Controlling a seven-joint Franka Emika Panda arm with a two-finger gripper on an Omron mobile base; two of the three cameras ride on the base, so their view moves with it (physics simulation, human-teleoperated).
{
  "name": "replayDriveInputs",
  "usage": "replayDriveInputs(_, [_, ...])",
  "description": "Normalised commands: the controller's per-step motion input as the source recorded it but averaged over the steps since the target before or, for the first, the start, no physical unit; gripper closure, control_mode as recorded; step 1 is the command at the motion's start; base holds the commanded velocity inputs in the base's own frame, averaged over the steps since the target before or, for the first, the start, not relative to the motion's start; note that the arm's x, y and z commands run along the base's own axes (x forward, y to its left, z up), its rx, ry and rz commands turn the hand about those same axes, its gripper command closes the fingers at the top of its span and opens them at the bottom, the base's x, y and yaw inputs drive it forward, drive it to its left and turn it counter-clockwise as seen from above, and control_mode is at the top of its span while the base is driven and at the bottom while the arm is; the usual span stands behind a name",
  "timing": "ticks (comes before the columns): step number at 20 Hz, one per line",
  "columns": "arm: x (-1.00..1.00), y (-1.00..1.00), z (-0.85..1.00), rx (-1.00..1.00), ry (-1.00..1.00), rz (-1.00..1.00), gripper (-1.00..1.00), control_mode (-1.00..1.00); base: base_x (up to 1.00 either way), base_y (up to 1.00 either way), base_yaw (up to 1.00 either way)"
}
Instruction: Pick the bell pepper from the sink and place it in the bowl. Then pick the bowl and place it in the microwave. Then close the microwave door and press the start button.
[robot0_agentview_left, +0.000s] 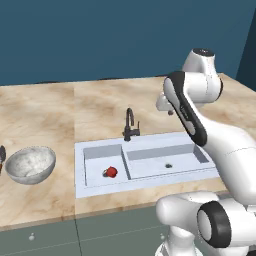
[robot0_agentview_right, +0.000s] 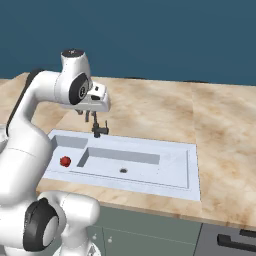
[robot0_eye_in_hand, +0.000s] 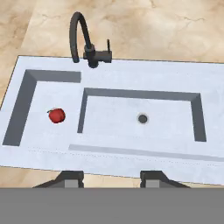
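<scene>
Two-finger dark gripper high above the pale grey-white double-basin sink, jaws apart, holding nothing.

Small glossy red bell pepper down and left of the fingertips, lying in the smaller left basin, well apart from them. Dark curved faucet beyond the sink. Mottled grey-white marble-like round bowl far off left on the beige stone-look counter.

wall: dark blue, plain; countertop: tan marble-veined; cabinet fronts: grey-green, set below; light: even
</scene>
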Motion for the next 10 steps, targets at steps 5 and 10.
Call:
replayDriveInputs(5, [-0.35, 0.56, 0.00, -0.15, -0.05, 0.03, -1.00, -1.00, 0.00, 0.00, 0.00])
replayDriveInputs(10, [-0.55, 0.99, 0.00, -0.27, -0.12, 0.20, -1.00, -1.00, 0.00, 0.00, 0.00])
